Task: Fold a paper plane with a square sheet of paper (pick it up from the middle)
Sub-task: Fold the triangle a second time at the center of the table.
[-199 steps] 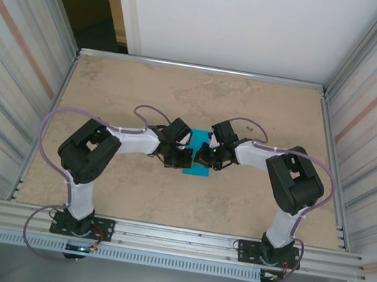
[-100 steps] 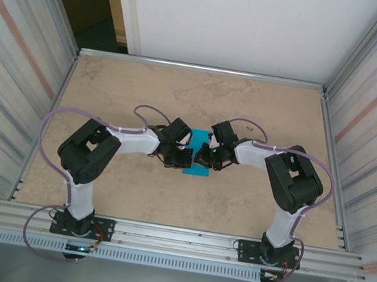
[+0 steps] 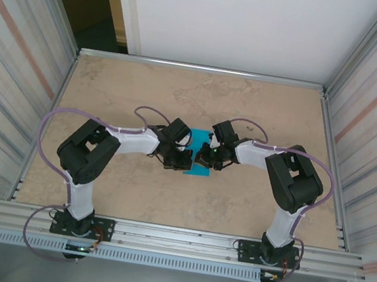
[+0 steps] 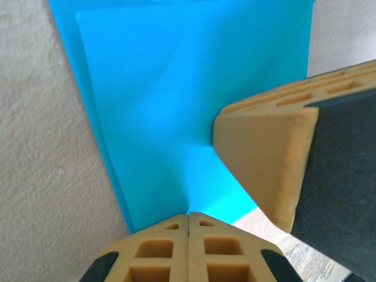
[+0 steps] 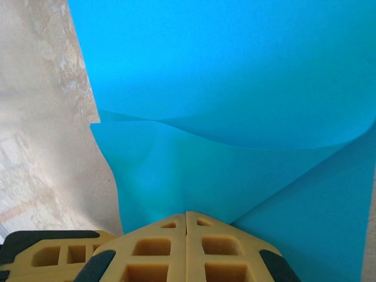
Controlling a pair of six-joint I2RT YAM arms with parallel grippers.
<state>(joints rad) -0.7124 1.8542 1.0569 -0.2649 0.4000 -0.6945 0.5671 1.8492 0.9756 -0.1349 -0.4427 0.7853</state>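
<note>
Facing inward, left tool (image 4: 188, 216) and right tool (image 5: 187, 215) were both closed; square sheet of paper (image 4: 176, 100) lay between, equidistant.

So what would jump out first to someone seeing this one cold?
The bright teal square sheet of paper stands out at the middle of the tan table. The left end effector and right end effector meet over it from either side, both shut. In the right wrist view the sheet bows up in a curved flap.
</note>
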